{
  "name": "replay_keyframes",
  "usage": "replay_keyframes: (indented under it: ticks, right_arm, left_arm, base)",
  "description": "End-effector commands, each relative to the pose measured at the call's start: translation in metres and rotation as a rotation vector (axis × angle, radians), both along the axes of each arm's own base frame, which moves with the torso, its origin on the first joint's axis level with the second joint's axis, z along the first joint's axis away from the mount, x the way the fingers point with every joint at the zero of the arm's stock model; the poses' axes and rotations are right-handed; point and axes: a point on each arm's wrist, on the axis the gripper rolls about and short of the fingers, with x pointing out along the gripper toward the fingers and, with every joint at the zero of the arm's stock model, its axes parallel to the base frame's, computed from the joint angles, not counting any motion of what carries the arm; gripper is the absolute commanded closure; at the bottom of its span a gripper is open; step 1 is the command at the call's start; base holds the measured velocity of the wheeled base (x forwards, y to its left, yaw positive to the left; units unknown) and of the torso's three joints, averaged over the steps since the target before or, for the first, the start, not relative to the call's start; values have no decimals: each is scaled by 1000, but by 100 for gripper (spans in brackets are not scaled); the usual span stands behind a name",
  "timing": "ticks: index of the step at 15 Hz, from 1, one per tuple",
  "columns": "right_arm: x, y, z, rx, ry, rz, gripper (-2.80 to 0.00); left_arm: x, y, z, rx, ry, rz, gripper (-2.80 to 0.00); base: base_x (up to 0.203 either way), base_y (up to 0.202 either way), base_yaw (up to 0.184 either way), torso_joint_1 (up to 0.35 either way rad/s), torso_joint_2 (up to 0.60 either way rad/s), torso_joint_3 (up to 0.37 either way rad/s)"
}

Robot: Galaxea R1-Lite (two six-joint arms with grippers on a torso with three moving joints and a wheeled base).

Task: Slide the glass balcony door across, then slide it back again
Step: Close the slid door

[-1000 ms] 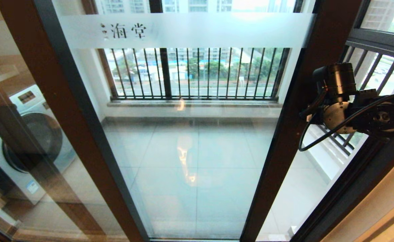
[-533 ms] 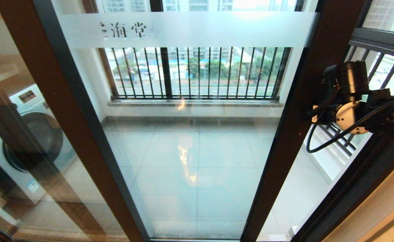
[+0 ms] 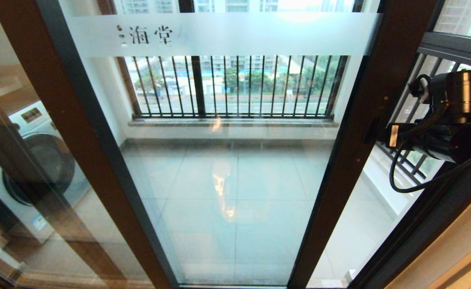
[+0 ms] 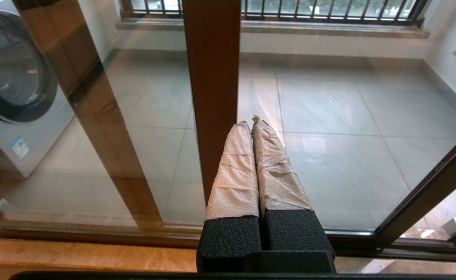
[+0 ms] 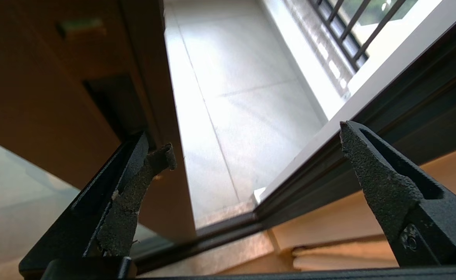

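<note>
Top and bottom of the glass balcony door (image 3: pixel 235 160) beyond the head view's edges.

Black characters 海棠 on frosted band (image 3: pixel 223 34) of glass balcony door (image 3: pixel 235 168)

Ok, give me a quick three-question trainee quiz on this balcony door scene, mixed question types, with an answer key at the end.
1. True or false: the right gripper is open, one finger against the edge of the glass balcony door.
2. Multiple choice: what stands behind the glass on the robot's left? A) a washing machine B) a bicycle C) a fridge
3. Fill in: the left gripper hangs in front of the door with its fingers ____.

Key: 1 true; 2 A; 3 shut
</note>
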Motion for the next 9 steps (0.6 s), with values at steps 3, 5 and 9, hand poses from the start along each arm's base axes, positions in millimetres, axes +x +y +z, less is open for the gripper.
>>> replay_keyframes:
  ticks: [3, 5, 9]
  right_arm:
    - [0, 0, -3, -9, 7, 0, -280]
    - [2, 2, -6, -12, 15, 2, -280]
    - [4, 11, -11, -14, 29, 29, -280]
  left_arm:
    - [0, 0, 0, 0, 1, -2, 0]
    - [0, 0, 0, 0, 1, -1, 0]
    - [0, 0, 0, 0, 1, -1, 0]
  base:
    - [0, 0, 0, 0, 0, 0]
    - [0, 0, 0, 0, 0, 0]
    - [0, 0, 0, 0, 0, 0]
